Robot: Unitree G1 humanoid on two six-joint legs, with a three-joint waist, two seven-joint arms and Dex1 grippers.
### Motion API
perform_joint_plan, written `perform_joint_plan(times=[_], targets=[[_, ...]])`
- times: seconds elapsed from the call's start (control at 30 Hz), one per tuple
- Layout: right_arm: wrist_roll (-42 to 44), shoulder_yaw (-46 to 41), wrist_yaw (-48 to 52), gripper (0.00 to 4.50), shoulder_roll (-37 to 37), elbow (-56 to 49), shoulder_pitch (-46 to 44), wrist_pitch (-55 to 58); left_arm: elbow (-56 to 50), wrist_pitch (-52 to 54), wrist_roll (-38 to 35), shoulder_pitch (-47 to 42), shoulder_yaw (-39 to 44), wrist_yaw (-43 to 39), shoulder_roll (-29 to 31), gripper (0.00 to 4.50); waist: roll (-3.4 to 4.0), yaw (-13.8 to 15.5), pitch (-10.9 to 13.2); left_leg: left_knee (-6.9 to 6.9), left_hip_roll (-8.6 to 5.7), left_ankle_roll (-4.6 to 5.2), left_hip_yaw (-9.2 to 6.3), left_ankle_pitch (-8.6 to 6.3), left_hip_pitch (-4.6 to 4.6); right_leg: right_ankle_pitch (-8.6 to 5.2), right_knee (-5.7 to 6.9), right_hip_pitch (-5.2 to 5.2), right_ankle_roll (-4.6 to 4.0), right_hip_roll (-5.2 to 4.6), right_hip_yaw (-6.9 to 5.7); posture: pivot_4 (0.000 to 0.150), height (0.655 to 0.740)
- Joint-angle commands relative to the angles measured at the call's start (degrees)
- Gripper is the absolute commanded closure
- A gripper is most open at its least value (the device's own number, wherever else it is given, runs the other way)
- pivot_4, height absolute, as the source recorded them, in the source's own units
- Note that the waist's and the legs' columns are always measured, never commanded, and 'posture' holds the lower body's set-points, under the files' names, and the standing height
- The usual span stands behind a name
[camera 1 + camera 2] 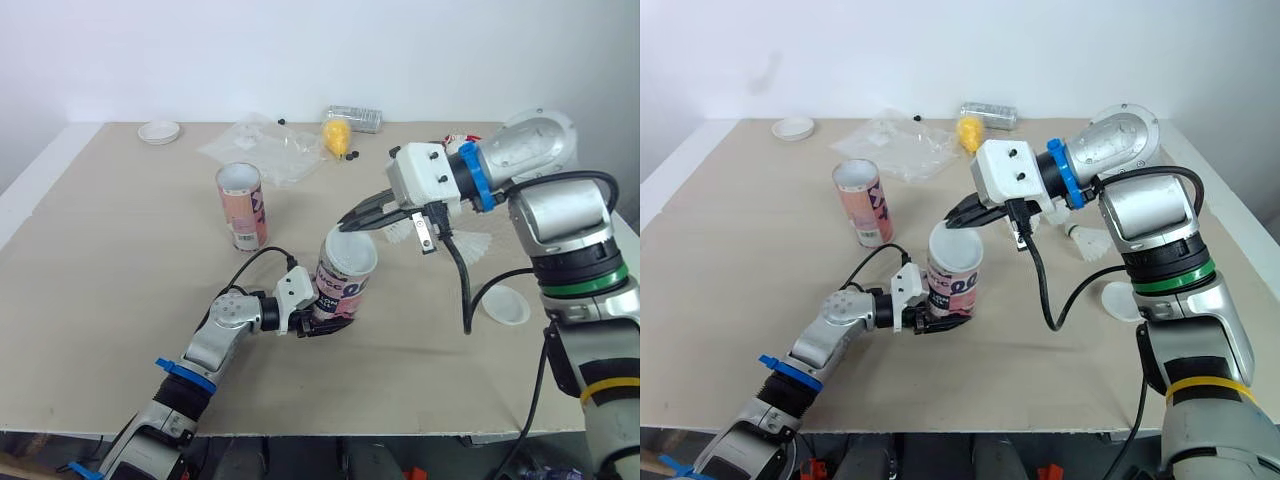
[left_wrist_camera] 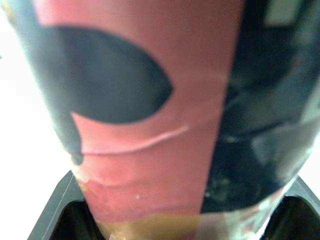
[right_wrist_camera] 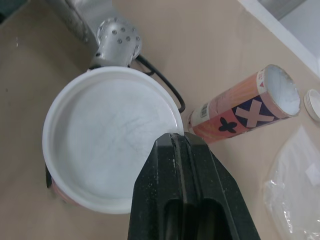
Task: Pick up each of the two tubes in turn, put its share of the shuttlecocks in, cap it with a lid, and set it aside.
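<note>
Left end effector [image 1: 320, 322] sits low and close, jaws clamped on the base of the tube [image 1: 345, 285], which it holds a little tilted and just clear of the surface [image 1: 120, 260]. In the left wrist view the pink and dark label runs up between the two jaws. Right end effector [image 1: 355, 220] comes in from above, fingers pressed together on the far rim of a white lid [image 3: 107, 135]. The lid lies across the tube's mouth, with a sliver of pink wall showing under one edge; whether it is pushed fully home cannot be told. Further out, the second tube [image 1: 240, 205] stands upright and untouched, well apart toward the robot's left. Its top shows white, either lid or bare inside, not clear which. A shuttlecock [image 1: 1092, 243] lies on the surface behind the right arm, and a spare lid [image 1: 505, 305] rests near the right edge. Another white lid [image 1: 160, 131] sits at the far left corner, with a crumpled plastic bag [image 1: 262, 148] and a yellow object [image 1: 338, 133] along the back. Judged progress: the first tube is at its capping step, contents unseen. Left to do, it seems: press the lid down, set the tube aside, then fill and cap the second tube, given the shuttlecock and lids lying loose.
</note>
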Motion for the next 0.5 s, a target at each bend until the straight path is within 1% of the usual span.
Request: perform_joint_plan(times=[0.03,0.5], targets=[[-0.93,0.13,1.36,4.48,-0.16,0.14,-1.88,-1.94,2.74,2.39,1.88,1.67,-0.43,1.18,0.95,1.49,0.0,0.0,0.0,0.0,0.0,0.0,0.0,0.0,0.0,0.0,0.0,0.0,0.0,0.0,0.0,0.15,0.74],[-3.51,2.05,2.46,4.48,1.08,2.76,-2.93,-7.54,2.6,2.88,1.66,2.01,-0.07,1.65,0.8,1.49,0.0,-0.02,0.0,-0.02,0.01,0.0,0.0,0.0,0.0,0.0,0.0,-0.01,-0.01,0.0,0.0,0.15,0.74]])
